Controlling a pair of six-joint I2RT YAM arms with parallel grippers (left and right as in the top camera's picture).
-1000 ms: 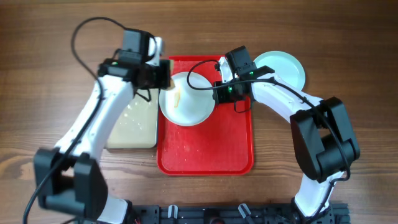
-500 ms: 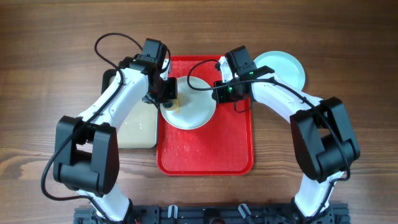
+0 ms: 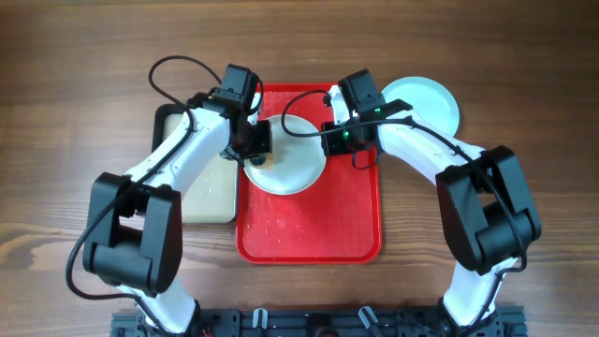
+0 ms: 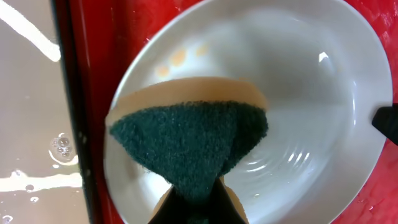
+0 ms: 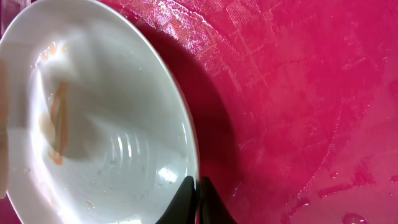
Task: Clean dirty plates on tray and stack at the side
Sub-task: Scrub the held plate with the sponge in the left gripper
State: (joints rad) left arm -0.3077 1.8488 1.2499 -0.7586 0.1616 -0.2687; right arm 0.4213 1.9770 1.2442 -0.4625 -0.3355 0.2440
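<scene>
A white plate (image 3: pixel 292 167) with yellowish smears (image 4: pixel 180 56) sits tilted over the red tray (image 3: pixel 309 229). My right gripper (image 3: pixel 326 139) is shut on the plate's right rim; the right wrist view shows its jaws (image 5: pixel 198 193) pinching the edge of the plate (image 5: pixel 112 124), with an orange streak (image 5: pixel 57 127) inside. My left gripper (image 3: pixel 255 150) is shut on a green sponge (image 4: pixel 186 143) with a tan backing, pressed on the plate's left inner side (image 4: pixel 311 93). A pale green plate (image 3: pixel 429 98) lies on the table to the right of the tray. No blue plate shows.
A beige black-rimmed tray (image 3: pixel 208 197) holding wet liquid lies against the red tray's left side; it also shows in the left wrist view (image 4: pixel 25 124). The red tray's wet front half (image 5: pixel 298 93) is bare. Wooden table all round.
My left arm came down, and the sponge now rests on the white plate, covering the smear. The right gripper and the plate's rim have stayed put.
</scene>
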